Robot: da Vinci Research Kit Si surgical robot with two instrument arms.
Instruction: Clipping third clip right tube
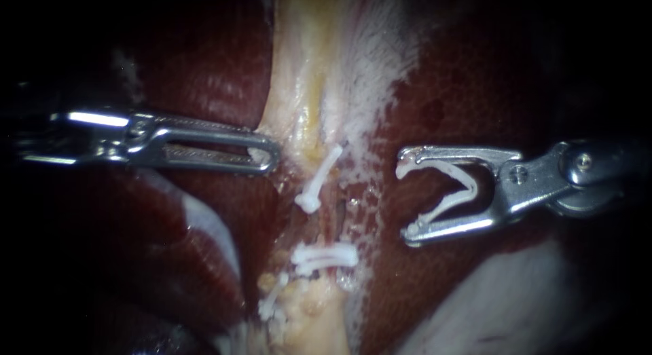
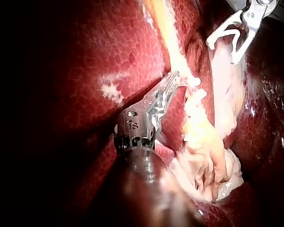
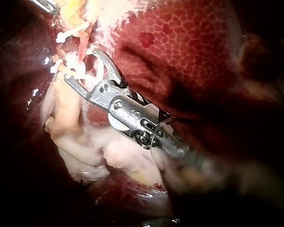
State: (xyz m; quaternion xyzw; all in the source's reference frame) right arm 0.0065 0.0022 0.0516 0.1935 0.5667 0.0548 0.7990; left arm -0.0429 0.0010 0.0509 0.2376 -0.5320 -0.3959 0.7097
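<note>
In the endoscope view a pale tube (image 1: 320, 222) runs down the middle between lobes of dark red liver (image 1: 462, 90). It carries a slanted white clip (image 1: 319, 180) and a level one (image 1: 324, 256); a third clip (image 1: 272, 301) sits lower left. My left instrument (image 1: 268, 155) has its slotted jaws shut on pale tissue (image 1: 288, 134) at the strand's left edge. My right instrument (image 1: 406, 200) hangs to the right of the tube, apart from it, jaws spread wide around an open white clip (image 1: 451, 189). The right wrist view shows those jaws (image 3: 80, 64) just short of the clipped strand.
Yellowish-white gallbladder tissue (image 1: 305, 49) widens above the clips. Frayed white membrane (image 1: 370, 77) covers the liver edge beside it. A pale fold (image 1: 516, 294) lies under my right instrument. Lumpy pale tissue (image 2: 203, 142) lies beside my left instrument (image 2: 173, 85) in its wrist view.
</note>
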